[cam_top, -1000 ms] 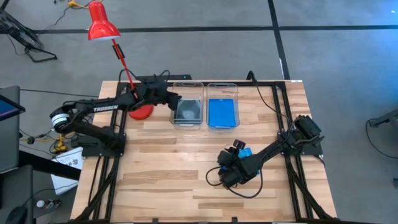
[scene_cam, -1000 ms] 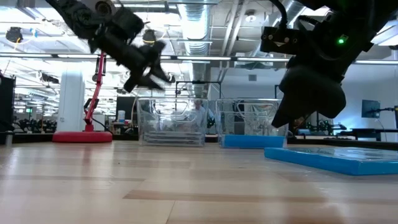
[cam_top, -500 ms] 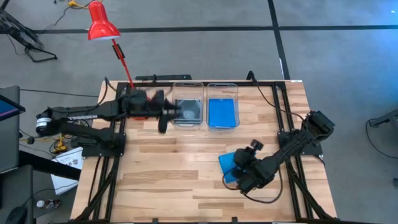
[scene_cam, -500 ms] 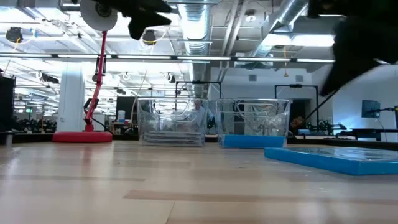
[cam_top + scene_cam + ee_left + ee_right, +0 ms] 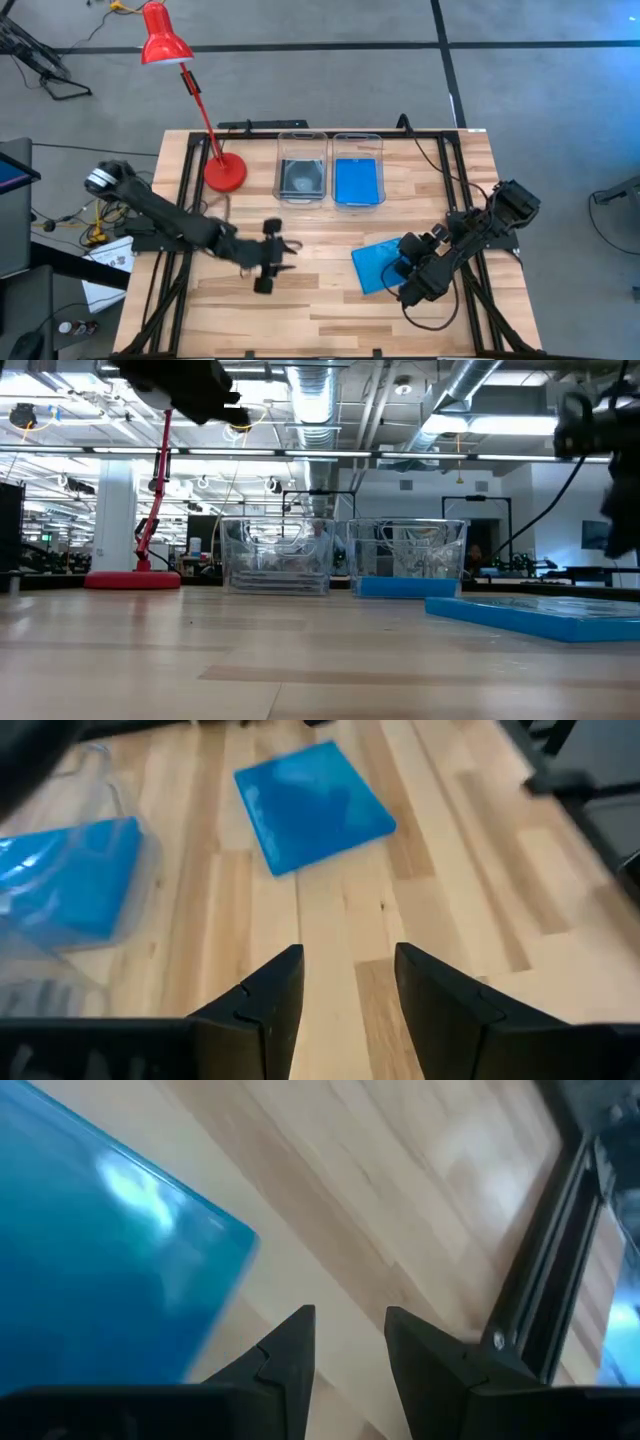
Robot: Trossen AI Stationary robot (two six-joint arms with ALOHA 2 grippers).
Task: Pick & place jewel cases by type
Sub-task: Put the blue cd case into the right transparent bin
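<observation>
A: What does your high view give you?
B: One blue jewel case (image 5: 375,266) lies flat on the bench (image 5: 320,310), right of centre. Your right gripper (image 5: 408,282) sits at its edge, your left gripper (image 5: 283,249) well apart over bare wood. The two bins (image 5: 330,140) stand at the back: grey cases (image 5: 302,177) in one, blue cases (image 5: 357,180) in the other.

A: And the low view?
B: You see the blue case lying flat in front of the bins.

A: The wrist views?
B: Both jaws stand apart, gripping nothing.
</observation>
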